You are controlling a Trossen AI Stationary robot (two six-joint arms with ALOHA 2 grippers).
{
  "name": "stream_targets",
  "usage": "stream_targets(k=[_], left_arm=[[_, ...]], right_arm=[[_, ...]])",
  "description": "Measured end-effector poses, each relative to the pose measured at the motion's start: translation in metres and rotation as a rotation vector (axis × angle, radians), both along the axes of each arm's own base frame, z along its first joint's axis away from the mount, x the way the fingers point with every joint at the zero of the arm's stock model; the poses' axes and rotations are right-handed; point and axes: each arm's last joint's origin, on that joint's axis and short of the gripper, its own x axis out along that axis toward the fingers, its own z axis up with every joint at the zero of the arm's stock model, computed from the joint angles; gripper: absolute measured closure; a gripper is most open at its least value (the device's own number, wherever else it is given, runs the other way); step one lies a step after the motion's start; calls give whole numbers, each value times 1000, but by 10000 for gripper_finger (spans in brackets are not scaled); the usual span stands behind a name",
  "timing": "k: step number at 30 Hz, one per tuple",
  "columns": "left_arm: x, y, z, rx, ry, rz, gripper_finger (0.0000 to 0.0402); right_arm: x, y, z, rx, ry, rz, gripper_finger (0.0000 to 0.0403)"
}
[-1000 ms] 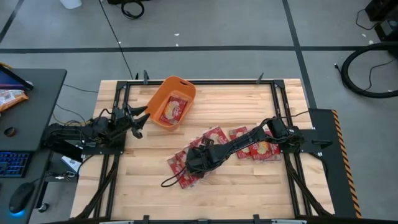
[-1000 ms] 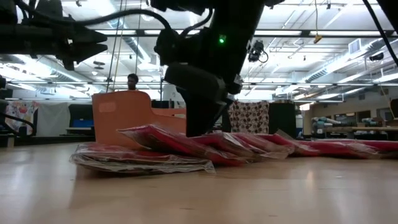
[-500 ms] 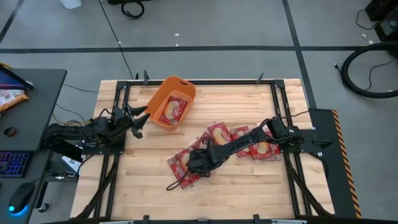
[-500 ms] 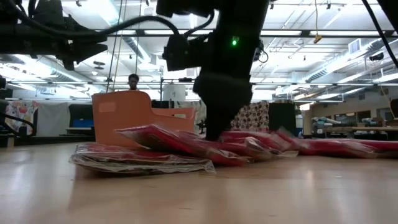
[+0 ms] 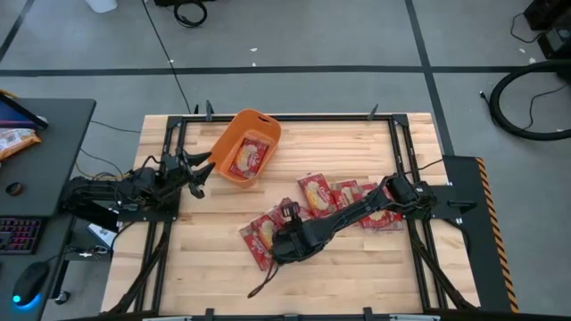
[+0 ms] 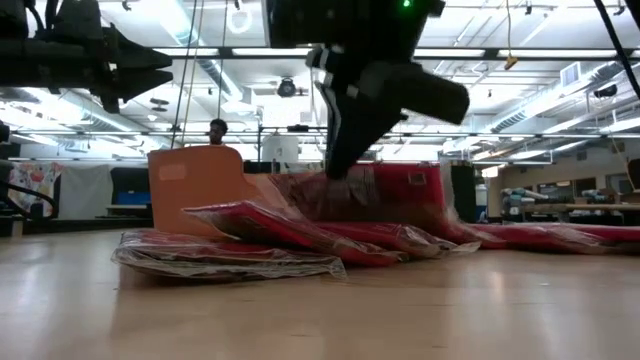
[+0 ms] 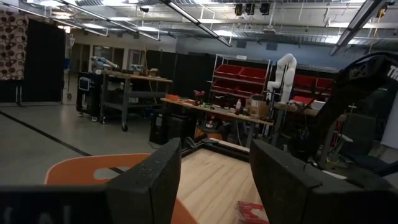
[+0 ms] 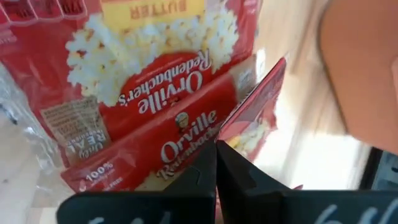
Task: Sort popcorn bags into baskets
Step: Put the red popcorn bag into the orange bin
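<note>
Several red popcorn bags (image 5: 343, 196) lie overlapping on the wooden table, right of centre. One more bag (image 5: 250, 158) lies inside the orange basket (image 5: 234, 143) at the far left. My right gripper (image 5: 285, 234) is over the near left end of the pile and is shut on a popcorn bag (image 6: 390, 195), which stands tipped up on edge. My left gripper (image 5: 201, 169) hovers open just left of the basket and holds nothing; its wrist view shows the gap between its fingers (image 7: 214, 180). My right gripper pinches the popcorn bag by a raised edge (image 8: 242, 127) between its two shut fingers, at an upper corner (image 6: 335, 178). The fingers come from above, slanting down. The bag stands tilted, its lower edge (image 6: 400, 235) resting on the other bags.
A black frame (image 5: 178, 178) runs round the tabletop. A loose dark cable (image 5: 260, 283) trails toward the near edge. Bare wood (image 5: 205, 259) lies near left of the pile. A desk with a keyboard (image 5: 18, 236) stands left of the table. A person (image 6: 217, 130) is far behind.
My right gripper has moved a little toward the near edge and risen, taking hold of a popcorn bag from the pile. That bag lay flat and now stands tipped up on one edge. The other bags have shifted slightly.
</note>
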Motion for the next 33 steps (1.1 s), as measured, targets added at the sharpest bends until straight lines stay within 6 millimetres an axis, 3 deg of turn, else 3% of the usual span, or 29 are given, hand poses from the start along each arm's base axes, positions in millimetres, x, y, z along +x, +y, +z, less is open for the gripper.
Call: stream_targets(k=[8, 13, 19, 28, 33], left_arm=[[2, -4, -1, 10, -4, -162, 208], [4, -9, 0, 63, 3, -328, 208], [3, -8, 0, 58, 5, -277, 208], [2, -5, 1, 157, 42, -151, 208], [0, -5, 6, 245, 28, -121, 208]], right_arm=[[-1, -18, 41, 13, -98, 14, 401], [7, -48, 64, -18, -156, 63, 402], [18, -91, 77, -108, -151, 132, 402], [4, -134, 119, -162, -185, 137, 401], [3, -164, 131, -186, -224, 121, 401]])
